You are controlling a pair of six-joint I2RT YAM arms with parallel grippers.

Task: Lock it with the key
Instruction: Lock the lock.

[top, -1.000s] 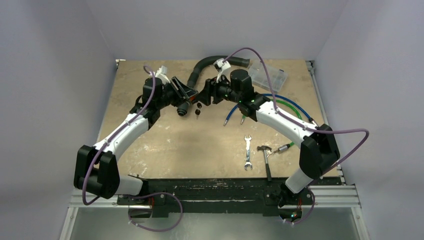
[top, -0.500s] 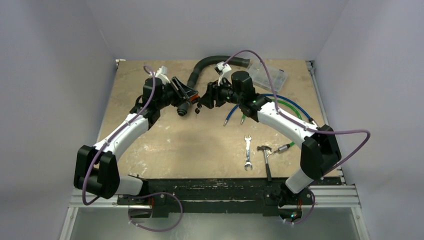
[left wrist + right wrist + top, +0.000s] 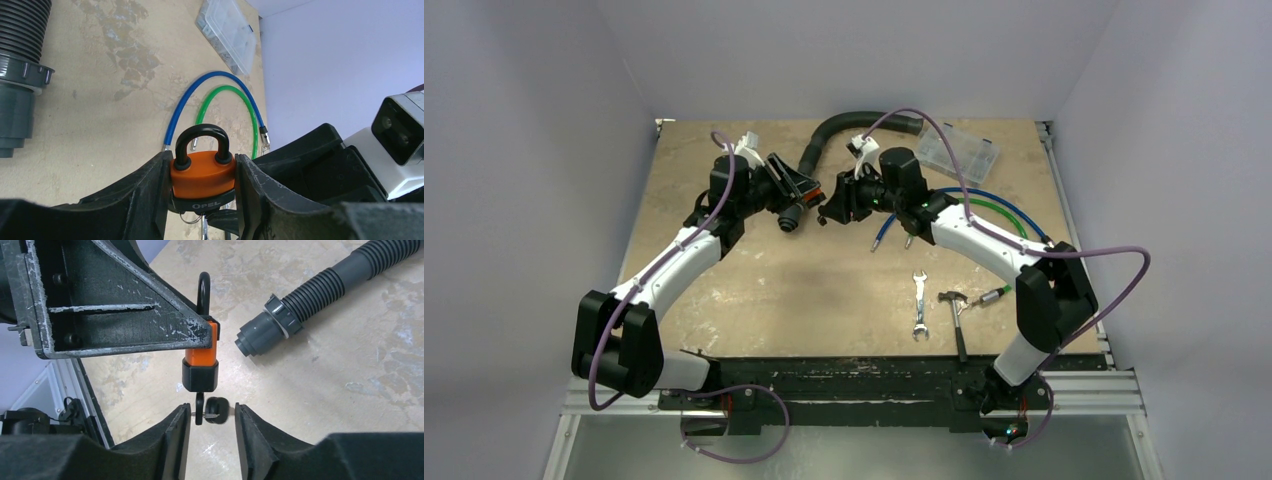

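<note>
Watching left gripper (image 3: 202,167) clamped on orange black-shackled padlock (image 3: 202,176) | right gripper (image 3: 211,415) unclenched astride small black-headed key (image 3: 218,411) | risk: skewed pinch jams key.

Hose (image 3: 824,130) lies just beyond the padlock (image 3: 202,172); open table (image 3: 824,290) spreads nearer.

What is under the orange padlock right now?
A black-headed key hangs below the orange padlock, between the right pincer's fingers. The keyhole is covered, as a key is inserted.
</note>
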